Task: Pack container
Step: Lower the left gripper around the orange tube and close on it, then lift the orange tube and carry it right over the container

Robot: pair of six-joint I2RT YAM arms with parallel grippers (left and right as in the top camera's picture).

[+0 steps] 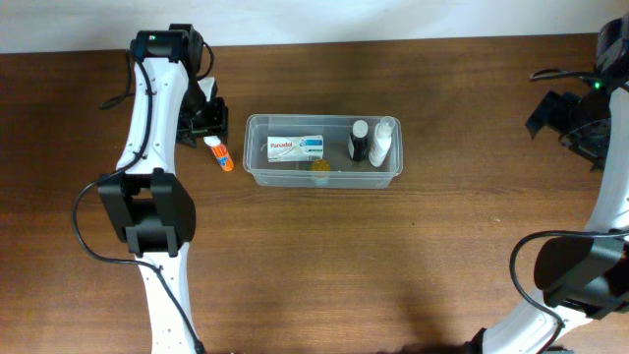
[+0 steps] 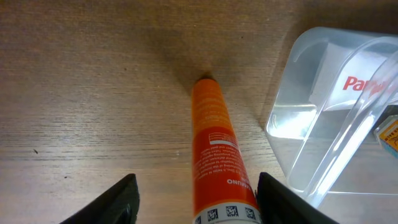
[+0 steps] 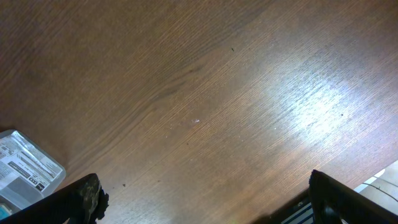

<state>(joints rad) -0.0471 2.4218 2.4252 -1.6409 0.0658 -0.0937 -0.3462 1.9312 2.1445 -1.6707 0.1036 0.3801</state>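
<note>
The container, a clear plastic tub, sits at the table's middle; its near corner also shows in the left wrist view. An orange tube with a white end stands on the wood just left of it. My left gripper straddles that tube's white end. The right finger touches the tube, while the left finger stands apart with bare wood between. Far to the right, my right gripper hangs wide open over bare table.
Inside the tub lie a white Panadol box, a dark bottle, a clear bottle and a small yellow item. A corner of the tub shows in the right wrist view.
</note>
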